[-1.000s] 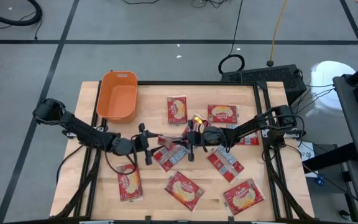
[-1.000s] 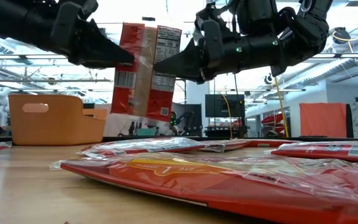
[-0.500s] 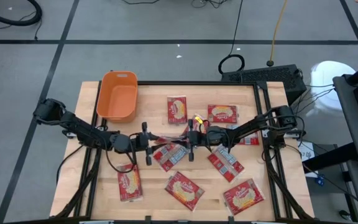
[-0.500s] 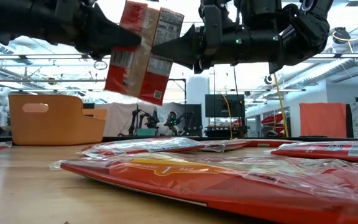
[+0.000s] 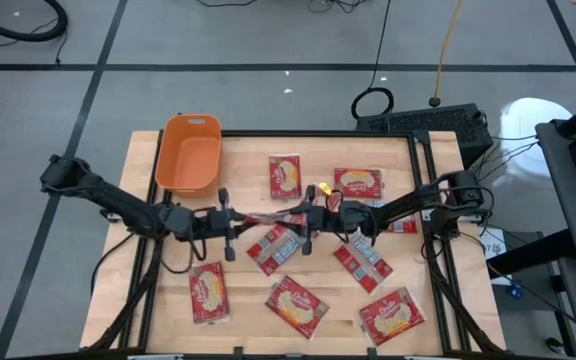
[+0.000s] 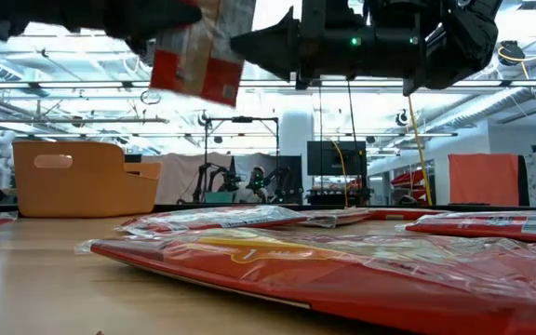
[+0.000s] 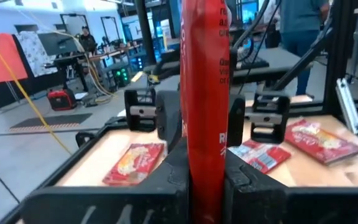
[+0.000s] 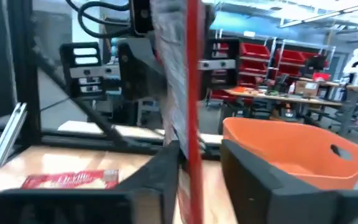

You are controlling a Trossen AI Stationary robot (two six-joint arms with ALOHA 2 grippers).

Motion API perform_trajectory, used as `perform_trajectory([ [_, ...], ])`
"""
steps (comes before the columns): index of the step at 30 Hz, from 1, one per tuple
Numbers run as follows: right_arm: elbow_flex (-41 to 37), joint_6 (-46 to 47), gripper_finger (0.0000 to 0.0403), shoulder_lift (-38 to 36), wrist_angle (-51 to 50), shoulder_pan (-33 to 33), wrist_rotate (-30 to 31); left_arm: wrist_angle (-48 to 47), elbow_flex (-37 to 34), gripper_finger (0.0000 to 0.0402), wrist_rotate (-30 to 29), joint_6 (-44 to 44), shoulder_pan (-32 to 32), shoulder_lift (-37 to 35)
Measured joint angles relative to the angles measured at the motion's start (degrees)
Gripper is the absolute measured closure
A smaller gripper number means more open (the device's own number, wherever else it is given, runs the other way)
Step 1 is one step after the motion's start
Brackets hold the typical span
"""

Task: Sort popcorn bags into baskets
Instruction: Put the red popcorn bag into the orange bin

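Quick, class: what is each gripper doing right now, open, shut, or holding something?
Left gripper: shut on the raised popcorn bag, above the table.
Right gripper: open, its fingers either side of that same bag.

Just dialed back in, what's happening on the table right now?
A handover in mid-air above the middle of the table. The left pincer is clamped on a red popcorn bag, held edge-on between its fingers. The right pincer faces it from the other side with its jaws parted around the bag's far edge. The orange basket sits at the table's far left corner, with nothing visible in it. Other popcorn bags lie scattered flat on the wooden table.
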Motion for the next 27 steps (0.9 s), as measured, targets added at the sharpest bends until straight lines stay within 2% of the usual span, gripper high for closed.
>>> perform_trajectory([
  [5,0.0,0.5,0.0214,-2.4,-2.4,0.1,5.9,-23.0,8.9,0.0383,-1.3,0.0,0.0,-8.0],
  [10,0.0,3.3,0.0178,-3.5,-7.9,0.1,6.7,-44.3,21.1,0.0375,-8.1,1.0,0.0,-10.5],
  [19,0.0,6.6,0.0170,-3.5,-14.0,2.1,6.3,-72.4,37.2,0.0381,-23.4,3.4,2.7,-10.4],
  [23,0.0,6.5,0.0170,-3.5,-14.4,3.7,6.2,-81.4,41.2,0.0372,-25.9,3.0,6.2,-10.5],
  [27,0.0,6.4,0.0170,-3.5,-14.3,5.2,6.0,-86.4,41.8,0.0377,-26.3,4.1,11.2,-10.6],
])
